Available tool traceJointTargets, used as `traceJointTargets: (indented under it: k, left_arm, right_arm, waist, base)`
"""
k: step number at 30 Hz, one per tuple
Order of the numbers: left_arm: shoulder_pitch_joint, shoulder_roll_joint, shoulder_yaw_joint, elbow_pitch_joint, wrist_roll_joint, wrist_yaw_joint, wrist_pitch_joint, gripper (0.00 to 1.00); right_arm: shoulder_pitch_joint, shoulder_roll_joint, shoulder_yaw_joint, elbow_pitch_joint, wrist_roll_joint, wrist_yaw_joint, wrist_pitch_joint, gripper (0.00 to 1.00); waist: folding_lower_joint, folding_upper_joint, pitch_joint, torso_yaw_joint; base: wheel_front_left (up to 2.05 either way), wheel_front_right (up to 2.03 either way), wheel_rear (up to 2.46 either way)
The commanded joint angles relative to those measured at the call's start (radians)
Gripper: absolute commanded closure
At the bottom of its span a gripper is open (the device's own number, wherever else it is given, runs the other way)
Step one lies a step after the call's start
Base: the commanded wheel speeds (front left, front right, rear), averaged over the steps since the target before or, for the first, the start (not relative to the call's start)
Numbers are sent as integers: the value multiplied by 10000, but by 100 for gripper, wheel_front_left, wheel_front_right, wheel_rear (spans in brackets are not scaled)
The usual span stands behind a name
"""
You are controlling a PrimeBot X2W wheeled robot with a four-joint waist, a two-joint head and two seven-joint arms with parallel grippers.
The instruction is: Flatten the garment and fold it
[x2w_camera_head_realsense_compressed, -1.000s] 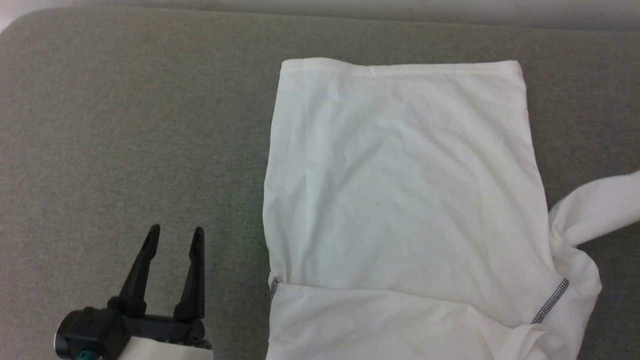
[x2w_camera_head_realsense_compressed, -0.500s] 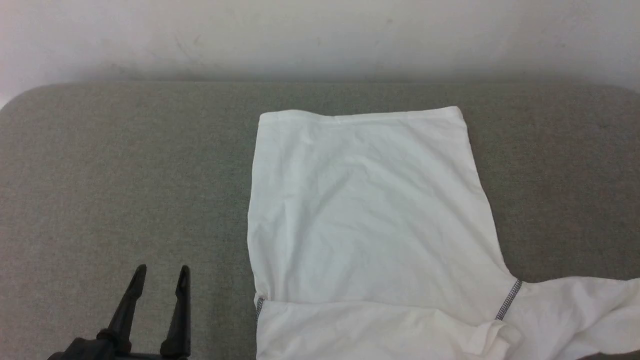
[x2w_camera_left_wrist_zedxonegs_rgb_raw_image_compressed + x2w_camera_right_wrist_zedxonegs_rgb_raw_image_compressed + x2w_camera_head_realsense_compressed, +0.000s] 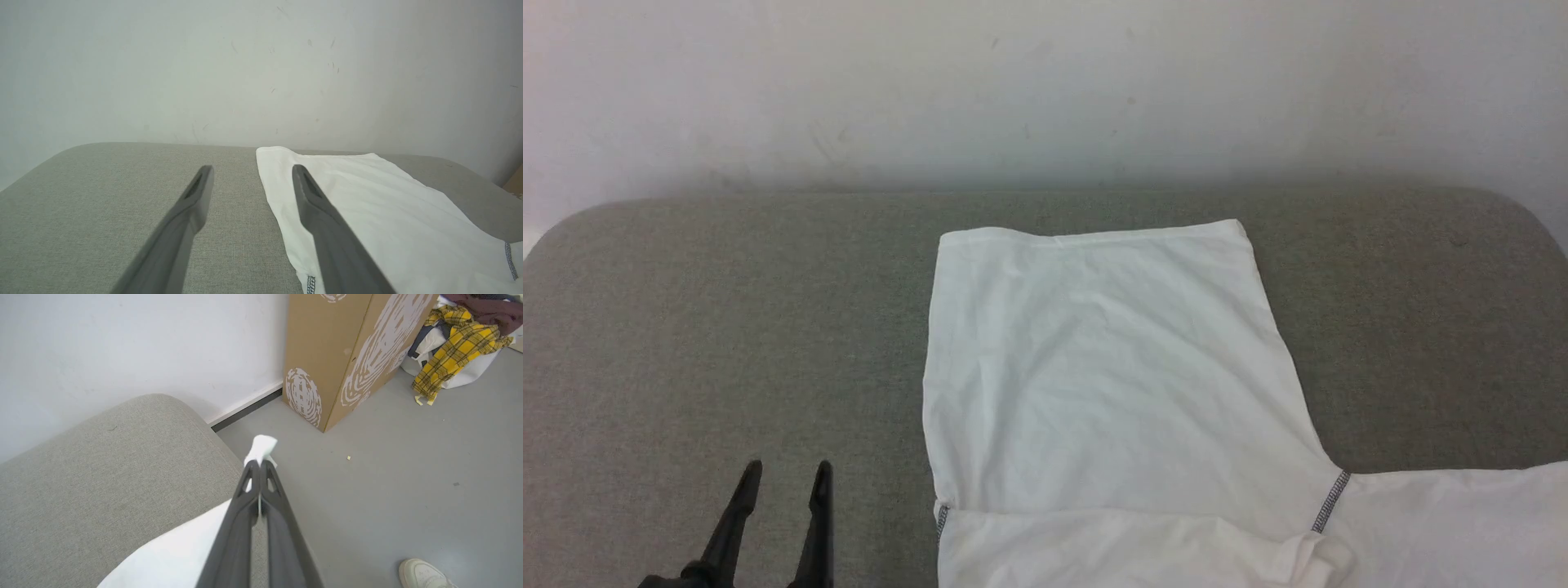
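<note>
White garment (image 3: 1111, 384), grey zigzag seams.

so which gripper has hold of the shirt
The right gripper: shut on a sleeve end of the garment. The left gripper stands open beside it, holding nothing.

A white shirt (image 3: 1111, 392) is laid flat on a grey fabric-covered table (image 3: 727, 327), its sleeve (image 3: 1462, 523) stretched rightward.

The right end effector (image 3: 259, 465) pinches the garment (image 3: 179, 555).
</note>
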Motion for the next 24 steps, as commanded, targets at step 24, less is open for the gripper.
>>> traceJointTargets:
  k: [24]
  left_arm:
    - [75,10,-66,-143,-242,299,-52,0]
  right_arm:
    - [-1148,1629,9040,-4570,2036,-7,321,100]
  waist:
    - [1,1,-243,463]
  base:
    - [0,0,0]
